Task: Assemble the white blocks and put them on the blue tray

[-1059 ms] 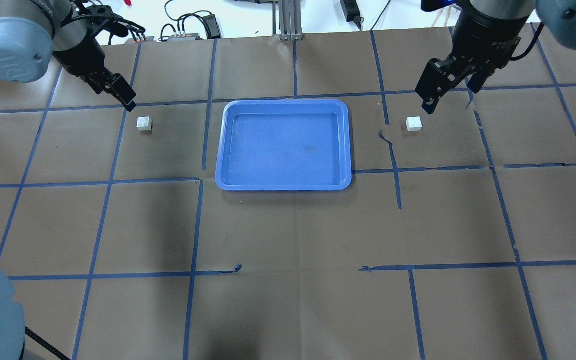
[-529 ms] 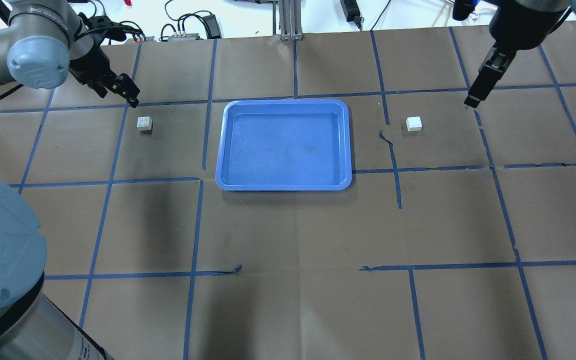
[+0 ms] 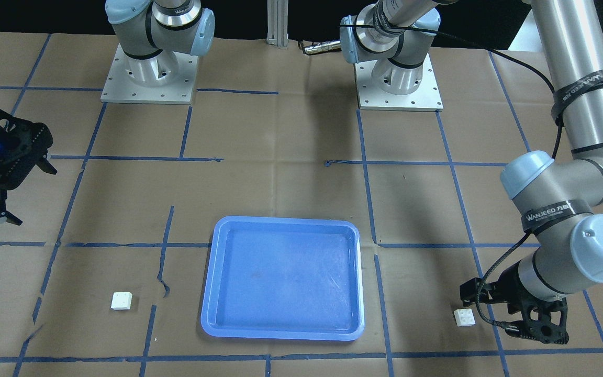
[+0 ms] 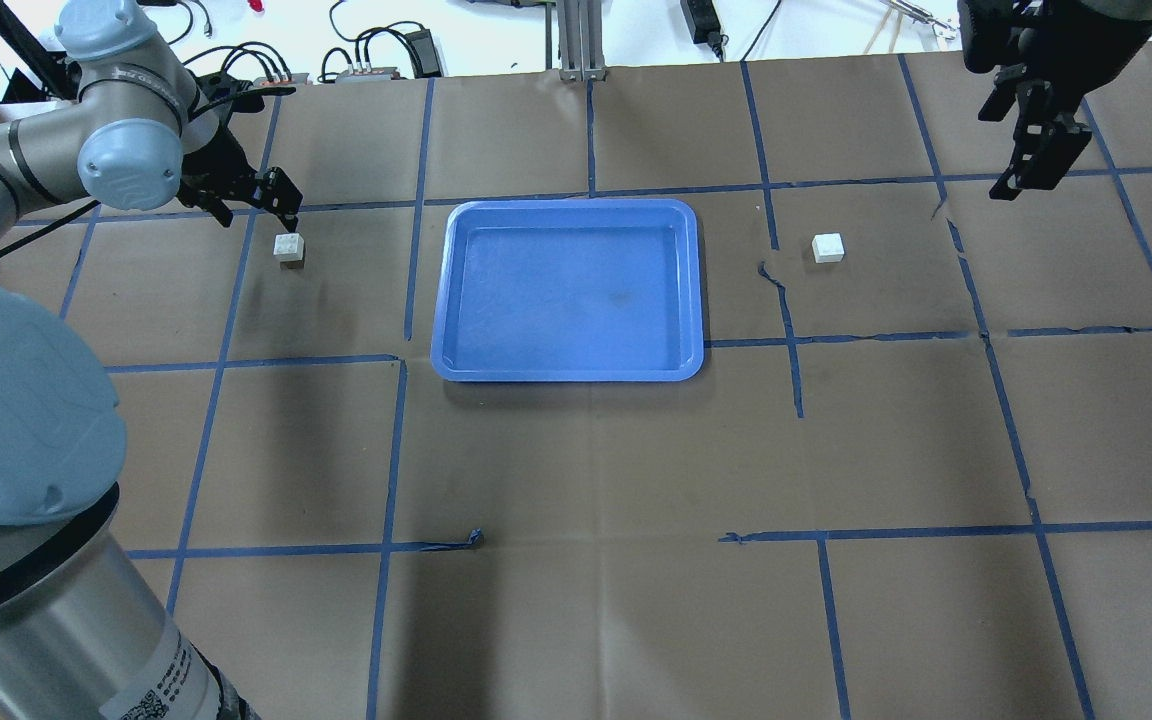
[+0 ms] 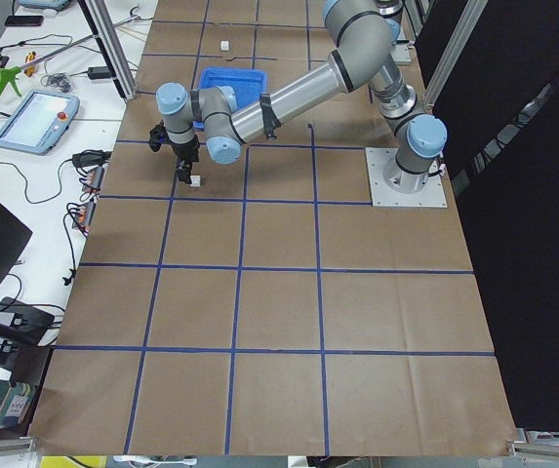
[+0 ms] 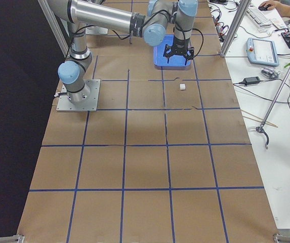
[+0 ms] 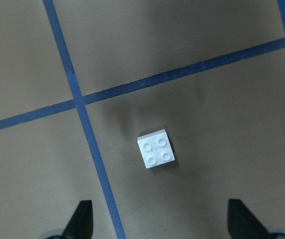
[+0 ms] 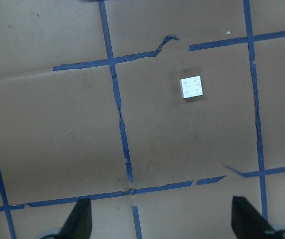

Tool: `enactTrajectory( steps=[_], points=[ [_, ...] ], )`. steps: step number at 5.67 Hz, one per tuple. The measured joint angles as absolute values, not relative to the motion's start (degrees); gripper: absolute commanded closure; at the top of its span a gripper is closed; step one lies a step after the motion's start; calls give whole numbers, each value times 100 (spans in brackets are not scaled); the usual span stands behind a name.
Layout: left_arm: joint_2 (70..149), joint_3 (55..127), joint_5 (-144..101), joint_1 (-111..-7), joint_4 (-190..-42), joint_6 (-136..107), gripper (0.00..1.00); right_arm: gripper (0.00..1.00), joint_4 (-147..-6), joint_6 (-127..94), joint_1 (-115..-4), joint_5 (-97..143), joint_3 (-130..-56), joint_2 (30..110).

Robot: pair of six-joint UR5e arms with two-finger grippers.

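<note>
Two white blocks lie on the brown paper, one on each side of the blue tray (image 4: pixel 452 300), which has nothing in it. The left block (image 4: pixel 288 247) sits just below my left gripper (image 4: pixel 254 205). In the left wrist view this block (image 7: pixel 156 149) lies ahead of the gripper (image 7: pixel 159 219), whose tips are wide apart and hold nothing. The right block (image 4: pixel 828 248) lies well away from my right gripper (image 4: pixel 1021 150), which hangs high at the far right. In the right wrist view that block (image 8: pixel 191 87) is small and distant, and the gripper (image 8: pixel 162 221) is open.
Blue tape lines (image 4: pixel 784 290) grid the paper, torn near the right block. Cables and power bricks (image 4: pixel 376 60) and an aluminium post (image 4: pixel 576 40) line the far edge. The arm bases (image 3: pixel 149 73) stand at the robot's side.
My left gripper swung right and closer over the left block. My right gripper pulled away to the far right and turned. Neither block nor the tray moved.
</note>
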State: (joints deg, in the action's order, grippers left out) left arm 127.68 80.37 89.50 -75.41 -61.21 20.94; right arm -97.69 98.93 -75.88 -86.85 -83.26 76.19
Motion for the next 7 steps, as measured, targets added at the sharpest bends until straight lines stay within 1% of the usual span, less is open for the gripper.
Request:
enactTrajectory(
  steps=[1, 2, 3, 4, 5, 6, 7],
  points=[
    [12913, 8055, 8920, -7541, -6009, 1905, 16, 0, -10047, 10210, -7553, -8355, -8333, 7331],
    [13008, 8080, 8908, -7541, -5906, 1841, 24, 0, -10319, 10388, -7509, -7996, -8349, 6997],
    [13072, 8102, 8913, -7541, -5841, 1833, 68, 0, -10482, 10647, -7386, -7486, -8358, 6626],
    [13095, 8109, 8924, -7541, -5812, 1841, 87, 0, -10563, 10949, -7241, -6983, -8360, 6268],
    [13079, 8115, 8931, -7541, -5788, 1865, 90, 0, -10685, 11194, -7154, -6465, -8379, 5916],
    [13032, 8104, 8925, -7544, -5772, 1902, 100, 0, -10844, 11295, -7128, -6093, -8403, 5617],
    [12943, 8101, 8916, -7573, -5782, 1989, 100, 0, -10947, 11330, -7122, -5903, -8420, 5371]
  ],
)
